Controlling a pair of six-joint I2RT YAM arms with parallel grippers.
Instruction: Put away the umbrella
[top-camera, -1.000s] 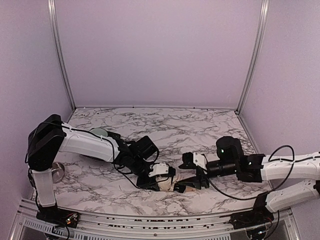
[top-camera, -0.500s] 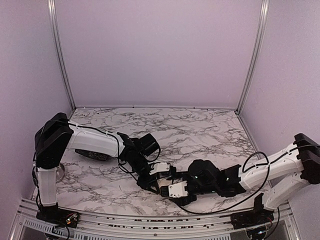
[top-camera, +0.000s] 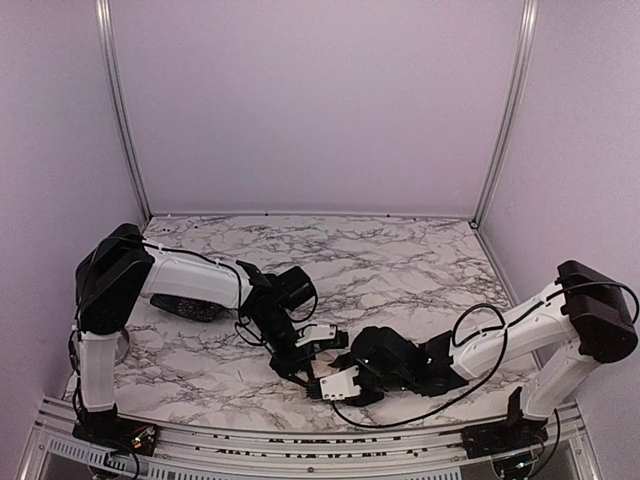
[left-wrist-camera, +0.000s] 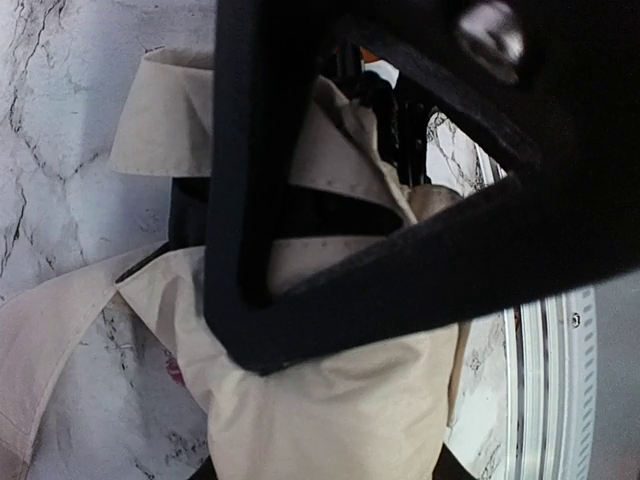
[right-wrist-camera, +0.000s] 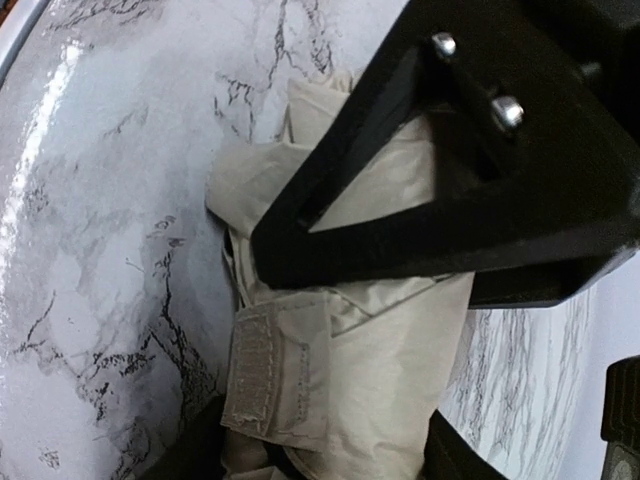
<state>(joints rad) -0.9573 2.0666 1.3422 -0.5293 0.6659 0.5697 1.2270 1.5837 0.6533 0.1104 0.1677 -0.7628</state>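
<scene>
left gripper and right gripper meeting low near the front edge of the marble table, the left clamped and the right closing on the bunched cream-beige umbrella lying on the tabletop between them, black lining showing in the folds, velcro strap tab flat against the fabric

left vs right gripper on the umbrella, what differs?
Left gripper reaches in from the left; right gripper from the right, nearer the table's front edge. Under the left, the umbrella shows loose flaps and black lining; under the right, its velcro tab. Both sit low over cream fabric.
</scene>
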